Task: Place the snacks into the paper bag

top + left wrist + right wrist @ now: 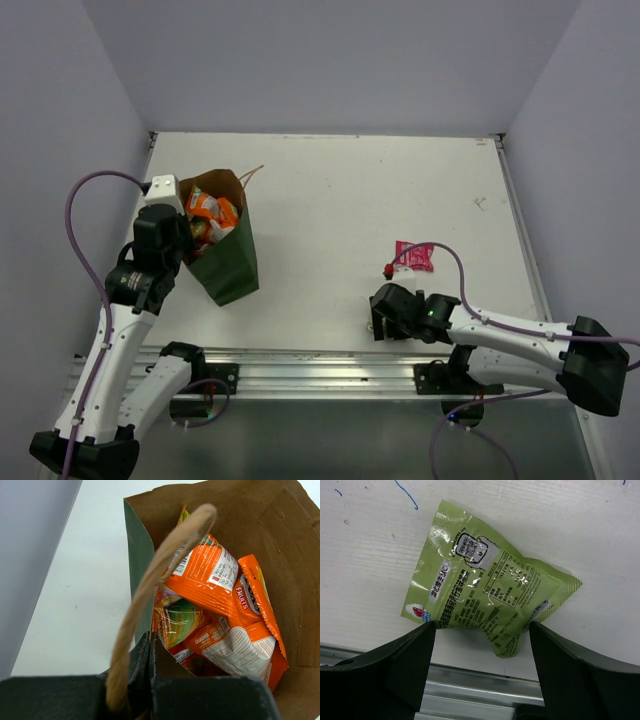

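The dark green paper bag stands upright at the left. Its brown inside holds an orange-white packet, another orange packet and a red packet with colourful print. My left gripper is shut on the bag's near rim, beside the loop handle. The small pale green packet lies flat near the table's front edge. My right gripper is open just above it, fingers either side of its near end. The small pink packet lies on the table beyond the right gripper.
A metal rail runs along the table's front edge right in front of the green packet. Grey walls close in the table at the back and on both sides; the bag stands near the left wall.
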Tool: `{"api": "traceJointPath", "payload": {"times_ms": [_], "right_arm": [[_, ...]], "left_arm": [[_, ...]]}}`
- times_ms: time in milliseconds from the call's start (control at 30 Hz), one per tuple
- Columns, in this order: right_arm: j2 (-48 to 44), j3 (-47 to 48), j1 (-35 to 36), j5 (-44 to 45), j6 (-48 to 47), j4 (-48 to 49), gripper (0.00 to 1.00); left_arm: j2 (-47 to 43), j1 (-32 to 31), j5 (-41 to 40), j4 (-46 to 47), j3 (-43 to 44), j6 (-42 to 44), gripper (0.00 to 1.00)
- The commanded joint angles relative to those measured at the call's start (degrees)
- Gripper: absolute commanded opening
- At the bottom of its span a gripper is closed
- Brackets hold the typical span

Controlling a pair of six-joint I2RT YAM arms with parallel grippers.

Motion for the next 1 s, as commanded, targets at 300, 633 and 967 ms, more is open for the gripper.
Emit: {"api": "traceJointPath", "payload": {"times_ms": [300, 633, 967], "right_arm": [[6.5, 3.7, 0.3, -1.1, -2.4, 6.6, 0.00], [18.1, 58.2, 0.9, 4.6, -25.4, -1.0, 0.00], [52.1, 98.7, 0.9, -17.7, -31.3, 4.3, 0.00]], "left_arm": [[-1.5, -0.4, 1.0, -1.3, 2.3, 1.8, 0.00], [-3.2, -0.4, 0.9, -1.9, 2.1, 1.6, 0.00], [-3.7, -0.4, 0.3, -2.8, 2.7, 0.9, 0.00]]}}
